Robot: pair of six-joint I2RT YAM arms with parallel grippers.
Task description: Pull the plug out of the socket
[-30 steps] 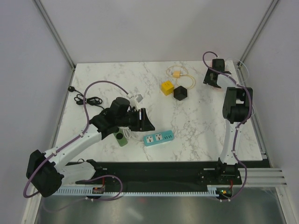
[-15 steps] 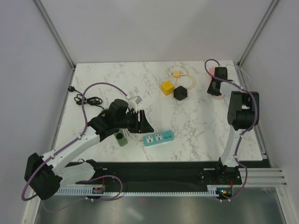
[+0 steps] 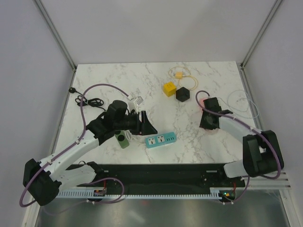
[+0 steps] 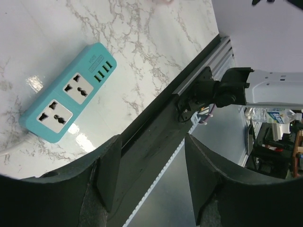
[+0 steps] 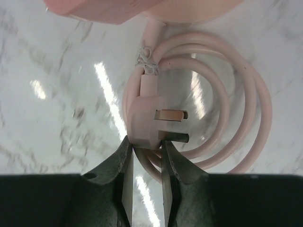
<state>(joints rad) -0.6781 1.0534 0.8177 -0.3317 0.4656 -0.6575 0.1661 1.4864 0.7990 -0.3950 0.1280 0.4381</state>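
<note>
In the top view, the left gripper (image 3: 147, 124) is hovering just left of the teal power strip (image 3: 161, 140) in the lower middle of the table (image 3: 113, 75). The right gripper (image 3: 207, 113) is leaning over a pink case (image 3: 202, 100) at centre right. A second ago the right arm was standing at the upper right corner; now it has come toward the middle, while the left arm has almost not moved. In the left wrist view, the left fingers (image 4: 109, 175) are standing spread with nothing between them. Both sockets of the strip, at upper left, are showing empty. In the right wrist view, the right fingers (image 5: 124, 165) are pressing together on the lower edge of the pink plug (image 5: 144, 118). It is lying at frame centre inside its coiled cable (image 5: 255, 109), pins bare and pointing right, so the plug seems already free. To do this well, I think the grip should be staying on the plug body, not on the cable.
</note>
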